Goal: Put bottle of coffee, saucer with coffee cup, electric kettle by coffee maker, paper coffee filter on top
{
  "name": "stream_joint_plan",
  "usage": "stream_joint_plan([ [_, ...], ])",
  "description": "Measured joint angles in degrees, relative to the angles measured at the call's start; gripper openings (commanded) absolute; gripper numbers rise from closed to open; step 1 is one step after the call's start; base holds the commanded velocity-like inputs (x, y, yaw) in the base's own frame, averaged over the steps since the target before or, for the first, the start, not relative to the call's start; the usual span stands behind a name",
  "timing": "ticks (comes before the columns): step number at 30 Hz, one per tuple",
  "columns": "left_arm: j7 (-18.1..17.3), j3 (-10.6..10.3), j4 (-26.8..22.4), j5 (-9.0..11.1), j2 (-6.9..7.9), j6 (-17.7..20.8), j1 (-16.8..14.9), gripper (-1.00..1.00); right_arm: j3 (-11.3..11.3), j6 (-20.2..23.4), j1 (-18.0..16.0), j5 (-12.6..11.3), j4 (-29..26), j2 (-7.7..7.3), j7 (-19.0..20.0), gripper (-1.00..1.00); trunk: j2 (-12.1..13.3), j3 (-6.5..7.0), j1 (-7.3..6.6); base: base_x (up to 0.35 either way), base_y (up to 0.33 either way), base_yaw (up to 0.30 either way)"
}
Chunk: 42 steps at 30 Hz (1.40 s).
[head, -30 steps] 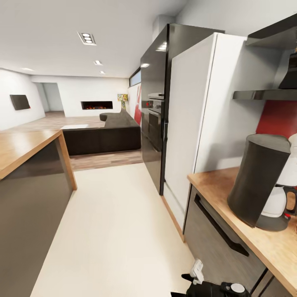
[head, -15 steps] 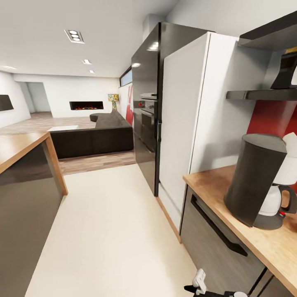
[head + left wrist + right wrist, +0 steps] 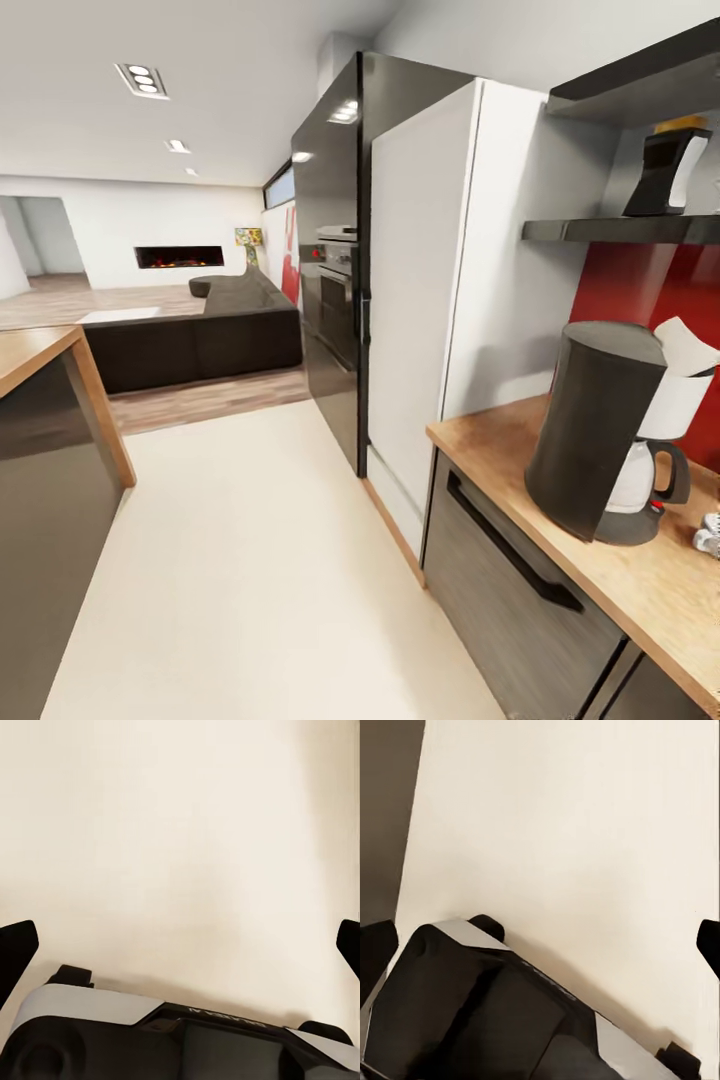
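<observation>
While the head camera looks down a kitchen aisle, a second wood-topped island counter [image 3: 30, 355] with a dark grey side sits at far left. Beyond it, a dark sofa [image 3: 200, 335] and a lit wall fireplace [image 3: 180, 257] occupy the open living area. Cream floor [image 3: 250, 560] runs down the middle. Next comes a tall glossy black oven column [image 3: 330, 270], then a tall white cabinet panel [image 3: 420, 290] just beside it.

Right of that, the warm tan wood-grain kitchen countertop [image 3: 500, 440] tops a grey drawer front with a long black handle [image 3: 510, 545]. On it stands the tall dark grey coffee maker [image 3: 590, 425] with a flat top, tilted in this wide-angle render. A white folded paper coffee filter [image 3: 688, 350] with a pointed corner shows at its upper right side, over the white part of the machine. A small white object [image 3: 710, 535] lies on the worktop at the right edge; cannot tell what it is.

Above, the thin glossy black kitchen shelf [image 3: 620, 230] carries a dark bottle of coffee [image 3: 663, 170] with a golden-brown cap and white label. Red wall panel [image 3: 640, 290] behind.

Left wrist camera: left gripper [image 3: 180, 945] fingers spread wide at the frame edges, released, nothing between, cream floor below. Right wrist camera: right gripper [image 3: 540, 945] likewise spread, released, over the cream floor, a dark cabinet side [image 3: 390, 817] near.
</observation>
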Motion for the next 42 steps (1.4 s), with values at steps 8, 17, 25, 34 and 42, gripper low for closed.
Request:
stream_joint_plan([
  [8,-0.01,-0.18,0.02,0.01,-0.08,0.0,0.0,1.0,0.17,0.05,-0.01,0.04,8.06,-0.4,-7.86,1.0,1.99,0.89,-1.09,0.0,0.0,-0.014],
  [17,-0.01,-0.23,0.04,0.02,-0.09,0.0,-0.01,1.0,0.17,-0.06,-0.02,0.0,10.47,-0.48,-8.84,1.0,3.61,1.62,-1.98,0.0,0.0,-0.095],
  [25,-0.01,-0.19,0.1,-0.04,-0.09,0.01,0.0,1.0,0.17,-2.9,-0.01,-0.19,10.68,-0.5,-8.89,1.0,3.61,1.62,-1.99,0.029,0.104,-0.206],
  [34,-0.03,-0.18,0.19,-0.05,-0.09,0.0,0.0,1.0,0.34,-3.51,0.07,-0.29,11.01,-1.94,-8.91,1.0,3.61,1.62,-1.99,0.121,0.228,-0.023],
  [42,-0.03,-0.13,0.2,-0.04,-0.09,0.0,-0.01,1.0,0.41,-3.5,0.09,-0.31,11.41,-2.16,-8.85,1.0,3.61,1.6,-1.98,0.023,0.036,-0.166],
])
